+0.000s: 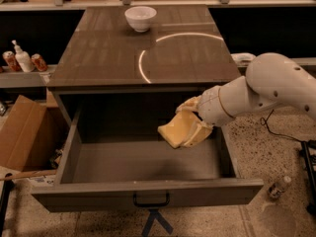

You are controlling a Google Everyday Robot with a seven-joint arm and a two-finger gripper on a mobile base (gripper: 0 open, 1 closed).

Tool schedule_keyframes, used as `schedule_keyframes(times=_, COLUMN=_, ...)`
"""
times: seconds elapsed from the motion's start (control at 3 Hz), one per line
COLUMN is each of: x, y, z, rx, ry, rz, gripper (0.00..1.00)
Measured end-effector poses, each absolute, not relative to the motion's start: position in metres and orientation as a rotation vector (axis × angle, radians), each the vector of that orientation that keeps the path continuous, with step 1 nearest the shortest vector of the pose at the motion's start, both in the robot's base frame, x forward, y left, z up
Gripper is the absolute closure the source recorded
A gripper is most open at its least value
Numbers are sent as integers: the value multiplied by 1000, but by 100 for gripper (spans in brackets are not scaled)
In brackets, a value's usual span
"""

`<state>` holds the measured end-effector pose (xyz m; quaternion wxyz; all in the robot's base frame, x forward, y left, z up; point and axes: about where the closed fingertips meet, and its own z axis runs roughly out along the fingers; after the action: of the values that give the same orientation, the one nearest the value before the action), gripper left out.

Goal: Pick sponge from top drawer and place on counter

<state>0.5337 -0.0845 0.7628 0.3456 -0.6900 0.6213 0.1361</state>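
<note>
The top drawer (pixel 148 191) stands pulled fully open, its black handle (pixel 151 200) at the front centre. My gripper (pixel 190 125) is shut on the pale-yellow sponge (pixel 175 130) and holds it in the air above the drawer's right half, just below the counter's front edge. The white arm comes in from the right. The counter (pixel 103 53) is the glossy grey-brown top above the drawer, with a bright curved light arc on it. The drawer floor below the sponge is bare.
A white bowl (pixel 140 18) stands at the back of the counter. A cardboard box (pixel 19 132) sits on the floor to the left. Bottles and cans (pixel 22 60) stand on a low shelf at left. A small bottle (pixel 279 186) lies on the floor at right.
</note>
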Motion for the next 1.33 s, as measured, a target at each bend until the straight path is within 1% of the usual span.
schedule_keyframes(times=0.33, x=534, y=-85, z=763, rx=-1791, ry=1613, rz=353, gripper=100)
schedule_keyframes(times=0.67, x=563, y=-94, z=796, rx=-1786, ry=1564, rz=267, gripper=100)
schedule_keyframes(times=1.0, x=611, y=-109, z=839, rx=-1757, ry=1498, rz=165, gripper=100)
schedule_keyframes(times=1.33, x=665, y=-120, z=864, rx=-1693, ry=1457, rz=104, gripper=100)
